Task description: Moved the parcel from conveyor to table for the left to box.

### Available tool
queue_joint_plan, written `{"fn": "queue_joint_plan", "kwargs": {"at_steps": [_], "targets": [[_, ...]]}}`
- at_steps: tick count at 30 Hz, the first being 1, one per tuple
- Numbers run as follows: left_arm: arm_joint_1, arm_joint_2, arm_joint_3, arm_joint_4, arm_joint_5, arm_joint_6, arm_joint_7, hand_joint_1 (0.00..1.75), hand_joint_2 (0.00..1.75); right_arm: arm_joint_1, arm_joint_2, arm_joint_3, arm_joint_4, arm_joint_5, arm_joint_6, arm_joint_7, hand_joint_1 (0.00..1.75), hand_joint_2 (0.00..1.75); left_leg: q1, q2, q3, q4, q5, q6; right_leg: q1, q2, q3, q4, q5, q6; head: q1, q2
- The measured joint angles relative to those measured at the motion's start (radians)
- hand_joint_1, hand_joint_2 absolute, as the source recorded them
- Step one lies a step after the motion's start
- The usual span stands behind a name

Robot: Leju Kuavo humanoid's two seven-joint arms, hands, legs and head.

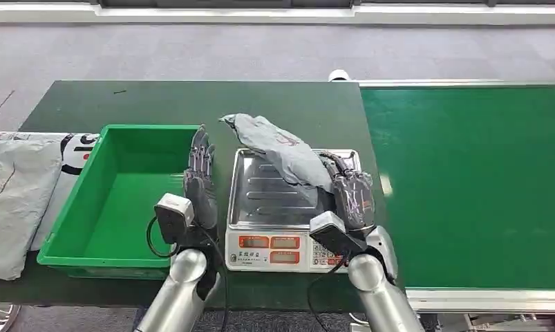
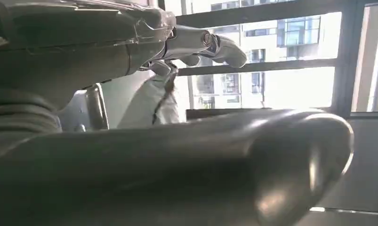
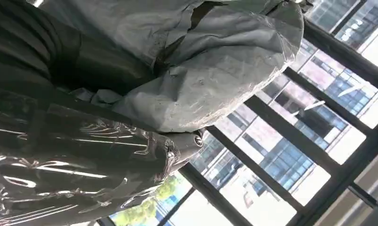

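Note:
A grey soft parcel (image 1: 283, 151) hangs tilted over the tray of a silver scale (image 1: 260, 200), its upper end pointing toward the far left. My right hand (image 1: 350, 195) grips its lower end at the scale's right side. In the right wrist view the wrinkled grey parcel (image 3: 215, 70) presses against my right hand (image 3: 83, 155), with the fingers around it. My left hand (image 1: 200, 181) stands upright and holds nothing, fingers stretched out, in the gap between the scale and the green box (image 1: 74, 228). The left wrist view shows my left hand (image 2: 177, 160) close up with fingers (image 2: 215, 47) extended.
The scale and the green box sit on a dark green table (image 1: 157, 104). The bright green conveyor belt (image 1: 468, 180) runs along the right. White and grey bags (image 1: 19, 200) lie left of the box. The scale's display panel (image 1: 271, 245) faces me.

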Motion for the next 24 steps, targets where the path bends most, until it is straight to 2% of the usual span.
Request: {"fn": "queue_joint_plan", "kwargs": {"at_steps": [10, 11, 12, 13, 14, 24], "targets": [[-0.003, 0.0, -0.003, 0.0, 0.0, -0.006, 0.007, 0.0, 0.0, 0.054, 0.006, 0.0, -0.028, -0.005, 0.021, 0.004, 1.75, 1.75, 0.0, 0.0, 0.0, 0.0, 0.0, 0.0, 0.0, 0.0, 0.0, 0.0, 0.0, 0.0, 0.0, 0.0], [-0.003, -0.001, -0.003, 0.0, 0.0, -0.006, 0.008, 0.0, 0.0, 0.055, 0.006, 0.0, -0.029, -0.004, 0.022, 0.005, 1.22, 1.75, 0.0, 0.0, 0.0, 0.0, 0.0, 0.0, 0.0, 0.0, 0.0, 0.0, 0.0, 0.0, 0.0, 0.0], [-0.003, -0.001, -0.003, 0.0, 0.0, -0.008, 0.008, 0.0, 0.0, 0.057, 0.006, 0.0, -0.031, -0.003, 0.025, 0.008, 0.87, 1.75, 0.0, 0.0, 0.0, 0.0, 0.0, 0.0, 0.0, 0.0, 0.0, 0.0, 0.0, 0.0, 0.0, 0.0], [-0.003, -0.001, -0.004, 0.0, -0.002, -0.012, 0.008, 0.0, 0.0, 0.059, 0.007, 0.0, -0.035, 0.001, 0.03, 0.015, 0.19, 1.75, 0.0, 0.0, 0.0, 0.0, 0.0, 0.0, 0.0, 0.0, 0.0, 0.0, 0.0, 0.0, 0.0, 0.0], [-0.003, -0.001, -0.004, 0.0, -0.004, -0.015, 0.008, 0.0, 0.0, 0.061, 0.007, 0.0, -0.041, 0.011, 0.034, 0.028, 0.0, 1.75, 0.0, 0.0, 0.0, 0.0, 0.0, 0.0, 0.0, 0.0, 0.0, 0.0, 0.0, 0.0, 0.0, 0.0], [-0.014, -0.003, -0.026, 0.01, -0.023, -0.035, 0.021, 0.0, 0.0, 0.158, 0.006, -0.005, -0.181, -0.003, 0.055, 0.059, 0.0, 1.75, 0.0, 0.001, 0.0, 0.0, -0.001, 0.0, 0.0, 0.001, -0.001, 0.0, 0.0, 0.0, 0.0, 0.0]]}}
